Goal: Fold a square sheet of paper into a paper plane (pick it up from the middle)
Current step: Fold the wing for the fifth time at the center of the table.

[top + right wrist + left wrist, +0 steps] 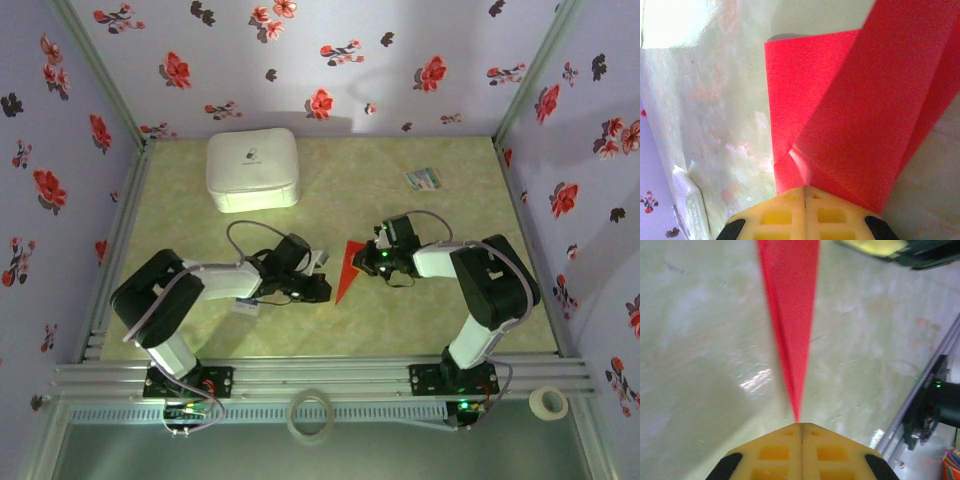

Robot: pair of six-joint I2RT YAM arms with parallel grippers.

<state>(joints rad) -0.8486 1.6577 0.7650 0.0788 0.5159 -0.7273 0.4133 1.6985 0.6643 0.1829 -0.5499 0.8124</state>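
The square sheet of paper, bright red, is folded into a slim pointed paper plane and lies on the middle of the green table. My left gripper is shut, empty, by its narrow tip. In the left wrist view the red wedge runs straight towards the closed yellow jaws. My right gripper is shut on the wider end. The right wrist view has the red folds spreading out from its closed jaws, with a small crumple at the pinch.
A white box stands at the back left and a small multicoloured card lies at the back right. A small white packet lies under the left arm. Two tape rolls rest beyond the metal front rail.
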